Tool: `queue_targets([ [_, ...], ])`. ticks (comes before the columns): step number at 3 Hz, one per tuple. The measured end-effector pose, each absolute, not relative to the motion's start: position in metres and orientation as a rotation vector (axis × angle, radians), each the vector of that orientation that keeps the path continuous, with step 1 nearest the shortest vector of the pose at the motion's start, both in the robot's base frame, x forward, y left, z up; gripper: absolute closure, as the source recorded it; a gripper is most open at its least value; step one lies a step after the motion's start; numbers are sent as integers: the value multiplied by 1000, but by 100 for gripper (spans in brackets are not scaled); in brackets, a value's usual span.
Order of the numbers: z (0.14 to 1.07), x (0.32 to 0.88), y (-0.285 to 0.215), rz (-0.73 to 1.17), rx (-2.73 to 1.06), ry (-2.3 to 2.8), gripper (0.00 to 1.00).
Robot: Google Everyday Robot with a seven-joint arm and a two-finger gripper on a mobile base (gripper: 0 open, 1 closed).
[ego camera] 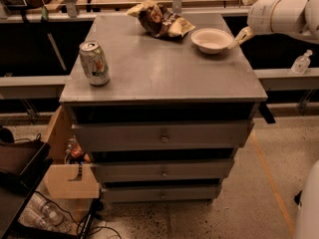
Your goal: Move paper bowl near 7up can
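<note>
The paper bowl is white and shallow and sits upright at the back right of the grey cabinet top. The 7up can stands upright near the front left corner, far from the bowl. My gripper reaches in from the right on the white arm, and its tan tip is at the bowl's right rim. I cannot tell whether it grips the rim.
A brown and yellow snack bag lies at the back of the top, just left of the bowl. The cabinet has three drawers below. Benches run behind and beside it. A cardboard box and cables sit on the floor at the left.
</note>
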State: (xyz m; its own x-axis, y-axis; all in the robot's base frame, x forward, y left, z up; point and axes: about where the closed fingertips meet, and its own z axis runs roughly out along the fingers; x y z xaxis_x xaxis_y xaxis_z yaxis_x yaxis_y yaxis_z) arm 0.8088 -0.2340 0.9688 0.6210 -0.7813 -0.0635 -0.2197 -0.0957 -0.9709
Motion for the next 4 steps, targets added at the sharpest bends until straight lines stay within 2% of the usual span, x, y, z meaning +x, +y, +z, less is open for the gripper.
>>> queue_targets([
  [2,952,806,-257,-608,-1649,893,0],
  [4,936,823,-255,-590,-1605,885,0],
])
